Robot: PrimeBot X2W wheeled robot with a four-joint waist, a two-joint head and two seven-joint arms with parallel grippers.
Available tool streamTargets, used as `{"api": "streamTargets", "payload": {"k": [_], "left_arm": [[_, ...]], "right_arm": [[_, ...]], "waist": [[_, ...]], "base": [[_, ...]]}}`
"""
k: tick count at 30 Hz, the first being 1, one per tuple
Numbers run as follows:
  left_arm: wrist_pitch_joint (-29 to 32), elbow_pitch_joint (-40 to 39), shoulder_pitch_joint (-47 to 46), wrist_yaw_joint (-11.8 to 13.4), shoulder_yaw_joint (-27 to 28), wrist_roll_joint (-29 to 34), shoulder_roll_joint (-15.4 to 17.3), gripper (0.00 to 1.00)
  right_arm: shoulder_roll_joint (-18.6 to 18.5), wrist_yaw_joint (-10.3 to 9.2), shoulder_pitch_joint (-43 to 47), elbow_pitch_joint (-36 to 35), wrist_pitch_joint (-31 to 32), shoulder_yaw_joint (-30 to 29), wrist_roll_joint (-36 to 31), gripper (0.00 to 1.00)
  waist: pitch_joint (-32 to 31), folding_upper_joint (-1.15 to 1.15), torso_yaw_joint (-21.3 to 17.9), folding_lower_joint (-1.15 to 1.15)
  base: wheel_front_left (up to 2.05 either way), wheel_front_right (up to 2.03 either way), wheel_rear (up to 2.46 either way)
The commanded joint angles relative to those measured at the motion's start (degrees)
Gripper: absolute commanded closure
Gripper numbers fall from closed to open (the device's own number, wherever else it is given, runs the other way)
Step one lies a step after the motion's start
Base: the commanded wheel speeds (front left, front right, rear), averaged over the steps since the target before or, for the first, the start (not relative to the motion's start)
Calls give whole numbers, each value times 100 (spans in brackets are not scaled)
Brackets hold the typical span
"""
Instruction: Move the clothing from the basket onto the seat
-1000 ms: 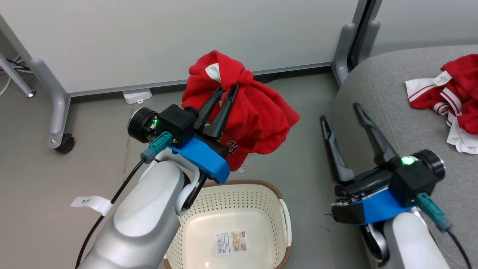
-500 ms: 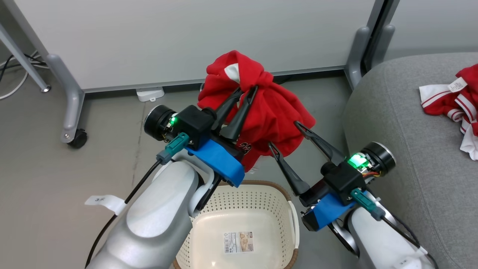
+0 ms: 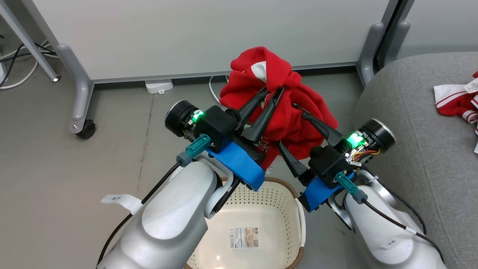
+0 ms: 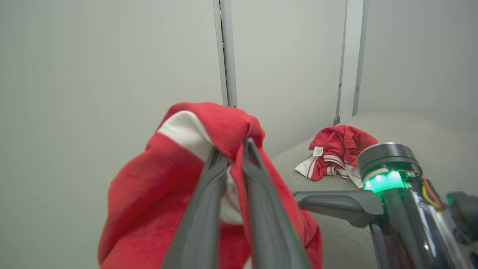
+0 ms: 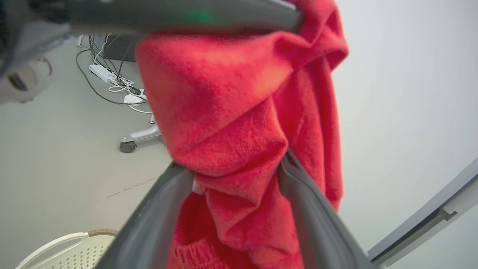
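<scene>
Clothing [image 3: 287, 116] hangs pinched in the left tool [image 3: 274, 89]; the right tool [image 3: 286, 124], spread around it, could tug it loose.

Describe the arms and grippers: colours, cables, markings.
Both match: pale grey forearms, black wrist block on a blue bracket, two long dark tapered fingers, lit green LED, teal plug with black cable. Left gripper cable carries a white tag; right gripper shows red and yellow wires, forearm sticker.
</scene>
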Motion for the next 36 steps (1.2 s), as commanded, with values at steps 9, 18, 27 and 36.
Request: {"api": "streamTargets", "payload": {"k": [9,18,27,36], "left_arm": [[15,-148,-85,42,-164,-103,-57,100],[-8,-101,-102,78,-172,-131,-19,100],[-25,-69,-104,101,-197,-148,11,100],[-37,-80,-130,137,-227,-156,54,100]], "right_arm": [[210,1,-200,155,-24,-151,-59,100],[257,1,-132,215,-24,-133,100,100],[269,1,-68,225,-24,-148,210,100],[270,2,-42,200,-24,-154,284,100]], "waist": [[47,0,39,0],[42,0,23,0],[19,0,-2,0],[71,0,-15,0]], "base": [[0,0,0],[0,0,0],[0,0,0],[0,0,0]]}}
